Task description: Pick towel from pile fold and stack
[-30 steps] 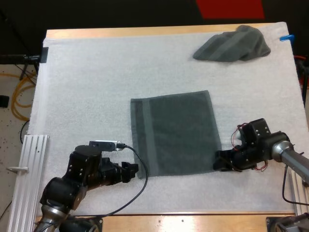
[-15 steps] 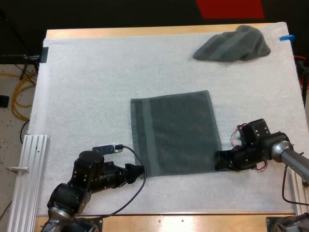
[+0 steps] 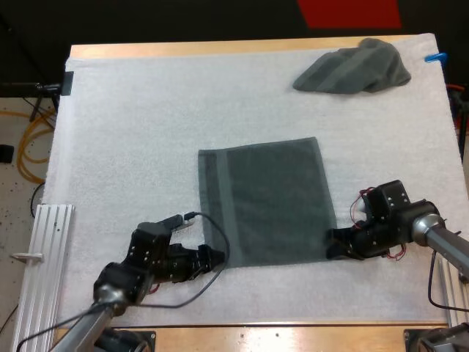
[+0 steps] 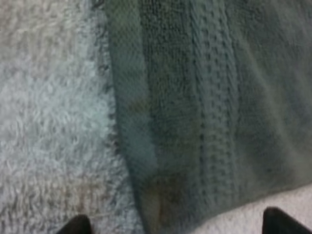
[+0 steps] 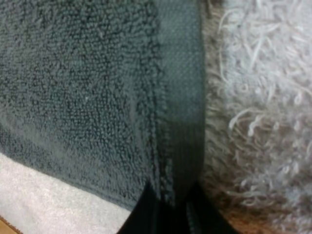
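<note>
At the flat towel [image 3: 264,202], left claw [image 3: 215,257] gapes apart, right claw [image 3: 332,248] clamps its edge.

A dark grey-green flat towel [image 3: 264,202] lies spread out near the mat's middle. A crumpled towel [image 3: 353,67] sits heaped at the far right corner.

Even, bright light falls from above on the white fleecy mat [image 3: 146,132], which reads pale grey-white across the high view, with darkness beyond the far side of the wooden table [image 3: 220,49]. The crumpled dark grey-green towel [image 3: 352,67] throws a thin soft shadow along its near edge, the flat dark grey-green towel [image 3: 264,202] hardly any. From the left wrist, mat and flat towel look dim and muted, with a brownish cast at the towel's corner. From the right wrist the mat's fibres catch bright light, browning into shade close by the right gripper [image 5: 170,207].
</note>
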